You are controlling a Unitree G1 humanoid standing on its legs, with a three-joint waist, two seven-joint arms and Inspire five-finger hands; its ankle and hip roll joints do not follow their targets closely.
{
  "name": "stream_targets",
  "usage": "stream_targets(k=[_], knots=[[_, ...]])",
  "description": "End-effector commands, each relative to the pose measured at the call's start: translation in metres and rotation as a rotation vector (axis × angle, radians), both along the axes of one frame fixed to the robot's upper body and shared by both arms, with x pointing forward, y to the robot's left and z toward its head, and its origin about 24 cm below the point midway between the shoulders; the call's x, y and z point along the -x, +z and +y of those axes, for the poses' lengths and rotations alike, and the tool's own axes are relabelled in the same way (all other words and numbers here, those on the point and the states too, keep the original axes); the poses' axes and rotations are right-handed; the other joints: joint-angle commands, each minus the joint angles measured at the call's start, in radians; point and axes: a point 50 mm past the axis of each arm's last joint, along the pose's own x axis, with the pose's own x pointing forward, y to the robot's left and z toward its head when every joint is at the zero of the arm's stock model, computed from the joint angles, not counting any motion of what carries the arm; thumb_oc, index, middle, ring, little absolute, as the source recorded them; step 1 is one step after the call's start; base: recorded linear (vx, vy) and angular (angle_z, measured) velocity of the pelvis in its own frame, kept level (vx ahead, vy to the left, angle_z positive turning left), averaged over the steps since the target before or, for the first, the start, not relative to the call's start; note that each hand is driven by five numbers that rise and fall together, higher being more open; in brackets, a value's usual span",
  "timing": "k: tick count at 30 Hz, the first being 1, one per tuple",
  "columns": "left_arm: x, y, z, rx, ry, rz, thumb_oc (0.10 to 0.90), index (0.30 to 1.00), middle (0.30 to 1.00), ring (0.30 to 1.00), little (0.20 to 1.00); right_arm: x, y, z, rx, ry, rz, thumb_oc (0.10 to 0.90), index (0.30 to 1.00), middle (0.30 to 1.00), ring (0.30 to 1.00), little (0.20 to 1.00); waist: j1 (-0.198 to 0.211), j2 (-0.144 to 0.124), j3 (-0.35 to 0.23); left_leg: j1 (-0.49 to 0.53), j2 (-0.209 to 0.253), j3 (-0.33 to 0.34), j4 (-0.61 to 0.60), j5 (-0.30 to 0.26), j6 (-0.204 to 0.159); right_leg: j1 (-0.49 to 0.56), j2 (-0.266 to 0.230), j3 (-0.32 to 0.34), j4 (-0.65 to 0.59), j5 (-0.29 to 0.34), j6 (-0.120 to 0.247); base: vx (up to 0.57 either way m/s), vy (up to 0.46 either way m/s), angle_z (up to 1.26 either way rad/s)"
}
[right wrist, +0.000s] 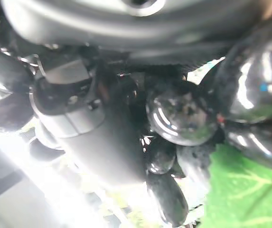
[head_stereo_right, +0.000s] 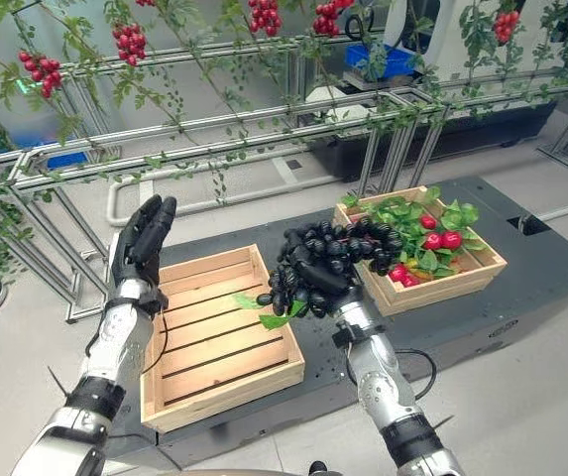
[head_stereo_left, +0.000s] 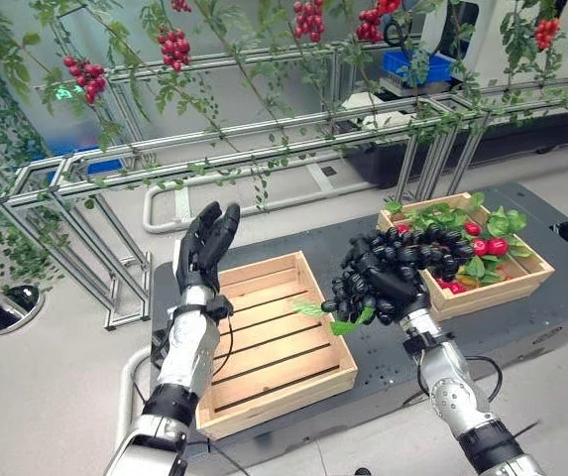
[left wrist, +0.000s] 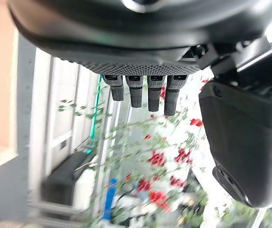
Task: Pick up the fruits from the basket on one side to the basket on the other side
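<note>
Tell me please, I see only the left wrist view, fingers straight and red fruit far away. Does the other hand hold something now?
Observer: Yes. The right hand is curled round a bunch of black grapes with a green leaf hanging under it.
Operator: Where is this bunch, over which crate?
Observer: Between the two, above the dark platform; it is past the full crate and not yet over the empty wooden crate.
Operator: What is left in the full crate?
Observer: Red fruits among green leaves.
Operator: And my left hand?
Observer: The left hand stands open and upright above the empty crate's far left corner, holding nothing.
</note>
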Motion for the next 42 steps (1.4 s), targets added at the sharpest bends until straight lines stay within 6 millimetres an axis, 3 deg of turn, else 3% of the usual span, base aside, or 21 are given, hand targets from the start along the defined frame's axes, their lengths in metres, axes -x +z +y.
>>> stream_targets(k=[1,6,8,10,11,13,14,15,17,21,28,33,35,36,37,38,40,42], knots=[[-0.010,0.039,0.003,-0.085,-0.109,-0.191,0.800,0.900,0.900,0.900,0.900,0.000,0.064,-0.009,-0.019,-0.032,-0.402,0.400,0.300,0.300,0.300,0.300,-0.006,-0.033,-0.061,0.044,0.014,-0.003,0.009,-0.143,-0.003,0.044,-0.040,-0.010,0.006,-0.075,0.010,0.02,-0.050,-0.06],[0.012,0.018,0.003,0.086,-0.123,-0.161,0.800,0.900,0.900,0.900,0.900,0.011,0.057,-0.026,0.019,-0.102,-0.379,0.400,0.300,0.300,0.300,0.300,-0.006,-0.044,-0.049,0.051,0.021,0.001,0.009,-0.145,0.001,0.060,-0.030,-0.003,0.006,-0.079,-0.001,0.02,-0.107,-0.09],[0.026,0.001,0.005,0.137,-0.119,-0.111,0.800,0.900,0.900,0.900,0.900,0.014,0.054,-0.035,0.008,-0.141,-0.367,0.400,0.300,0.300,0.300,0.300,-0.004,-0.054,-0.038,0.058,0.028,0.004,0.009,-0.141,0.000,0.067,-0.020,0.003,0.006,-0.081,-0.013,-0.01,-0.159,-0.06],[0.040,-0.016,0.006,0.155,-0.125,-0.046,0.800,0.900,0.900,0.900,0.900,0.016,0.056,-0.044,-0.007,-0.174,-0.357,0.400,0.300,0.300,0.300,0.300,-0.005,-0.066,-0.032,0.082,0.027,0.019,0.009,-0.135,-0.003,0.065,-0.003,0.041,0.006,-0.082,-0.026,-0.02,-0.087,-0.08],[0.045,-0.020,0.008,0.163,-0.122,-0.035,0.800,0.900,0.900,0.900,0.900,0.016,0.057,-0.045,-0.001,-0.177,-0.359,0.400,0.300,0.300,0.300,0.300,0.000,-0.072,-0.026,0.069,0.024,0.010,0.073,-0.148,-0.008,0.066,-0.001,0.058,0.006,-0.077,-0.031,-0.02,-0.021,-0.16],[0.050,-0.021,0.012,0.172,-0.097,-0.040,0.800,0.900,0.900,0.900,0.900,0.012,0.060,-0.048,0.009,-0.160,-0.363,0.400,0.300,0.300,0.300,0.300,0.021,-0.081,-0.007,-0.006,-0.006,-0.081,0.258,-0.162,-0.010,0.060,0.004,0.108,0.006,-0.062,-0.042,-0.08,0.047,-0.37],[0.052,-0.016,0.017,0.182,-0.058,-0.067,0.800,0.900,0.900,0.900,0.900,0.006,0.066,-0.043,0.004,-0.107,-0.376,0.400,0.300,0.300,0.300,0.300,0.059,-0.072,0.022,-0.051,-0.080,-0.272,0.222,-0.141,0.011,0.048,0.015,0.169,0.028,-0.045,-0.045,-0.19,0.138,-0.69],[0.051,-0.012,0.018,0.179,-0.052,-0.093,0.800,0.900,0.900,0.900,0.900,0.002,0.071,-0.037,0.013,-0.085,-0.403,0.400,0.300,0.300,0.300,0.300,0.077,-0.066,0.036,-0.044,-0.102,-0.353,0.143,-0.126,0.019,0.035,0.023,0.191,0.046,-0.043,-0.042,-0.24,0.199,-0.76],[0.043,-0.004,0.018,0.140,-0.070,-0.121,0.800,0.900,0.900,0.900,0.900,-0.007,0.078,-0.029,0.007,-0.083,-0.422,0.400,0.300,0.300,0.300,0.300,0.077,-0.058,0.052,-0.039,-0.105,-0.313,0.160,-0.167,0.039,0.002,0.015,0.201,0.083,-0.051,-0.032,-0.14,0.160,-1.61],[0.032,0.010,0.012,0.080,-0.083,-0.177,0.800,0.900,0.900,0.900,0.900,-0.001,0.076,-0.019,0.002,-0.058,-0.424,0.400,0.300,0.300,0.300,0.300,0.052,-0.047,0.053,-0.019,-0.109,-0.288,0.120,-0.176,0.053,-0.032,-0.005,0.218,0.058,-0.010,0.004,-0.12,0.186,-1.12],[0.028,0.013,0.018,0.069,-0.065,-0.186,0.800,0.900,0.900,0.900,0.900,0.003,0.065,-0.023,0.049,-0.061,-0.372,0.400,0.300,0.300,0.300,0.300,0.020,-0.038,0.027,0.002,-0.121,-0.226,0.107,-0.212,0.078,-0.047,-0.012,0.257,0.023,0.014,0.023,-0.06,0.158,-0.29],[0.017,0.022,0.010,0.003,-0.081,-0.208,0.800,0.900,0.900,0.900,0.900,0.005,0.060,-0.026,0.107,-0.079,-0.324,0.400,0.300,0.300,0.300,0.300,-0.019,-0.043,0.053,-0.019,-0.148,-0.161,0.198,-0.275,0.103,-0.104,-0.036,0.313,0.054,0.052,0.044,-0.13,0.207,-0.18],[0.017,0.020,0.009,-0.026,-0.071,-0.193,0.800,0.900,0.900,0.900,0.900,0.008,0.050,-0.031,0.110,-0.078,-0.278,0.400,0.300,0.300,0.300,0.300,-0.024,-0.045,0.070,-0.023,-0.157,-0.131,0.219,-0.284,0.105,-0.122,-0.062,0.282,0.045,0.095,0.051,-0.14,0.216,-0.33],[0.019,0.018,0.010,-0.045,-0.060,-0.174,0.800,0.900,0.900,0.900,0.900,0.008,0.044,-0.032,0.102,-0.067,-0.238,0.400,0.300,0.300,0.300,0.300,-0.022,-0.044,0.081,-0.010,-0.157,-0.119,0.207,-0.277,0.100,-0.121,-0.079,0.233,0.029,0.126,0.056,-0.08,0.096,-0.38],[0.022,0.015,0.013,-0.047,-0.044,-0.151,0.800,0.900,0.900,0.900,0.900,0.008,0.037,-0.031,0.097,-0.043,-0.209,0.400,0.300,0.300,0.300,0.300,-0.009,-0.044,0.089,0.000,-0.154,-0.093,0.189,-0.264,0.091,-0.128,-0.095,0.163,0.023,0.159,0.065,-0.18,0.118,-0.77],[0.031,0.012,0.022,-0.050,-0.008,-0.120,0.800,0.900,0.900,0.900,0.900,0.008,0.028,-0.025,0.084,0.002,-0.178,0.400,0.300,0.300,0.300,0.300,0.021,-0.030,0.106,0.030,-0.132,-0.041,0.126,-0.216,0.074,-0.154,-0.114,0.020,0.132,0.189,0.081,-0.18,0.074,-1.01],[0.037,0.009,0.028,-0.054,-0.002,-0.102,0.800,0.900,0.900,0.900,0.900,0.008,0.024,-0.020,0.073,0.021,-0.165,0.400,0.300,0.300,0.300,0.300,0.036,-0.017,0.112,0.043,-0.116,-0.025,0.082,-0.182,0.072,-0.167,-0.117,-0.011,0.220,0.174,0.077,-0.18,0.044,-1.30],[0.043,0.000,0.028,-0.039,-0.041,-0.050,0.800,0.900,0.900,0.900,0.900,0.010,0.014,-0.012,0.064,0.008,-0.128,0.400,0.300,0.300,0.300,0.300,0.045,0.002,0.104,0.039,-0.099,-0.053,0.014,-0.132,0.081,-0.163,-0.087,0.009,0.375,0.089,0.045,-0.20,0.007,-1.23]])
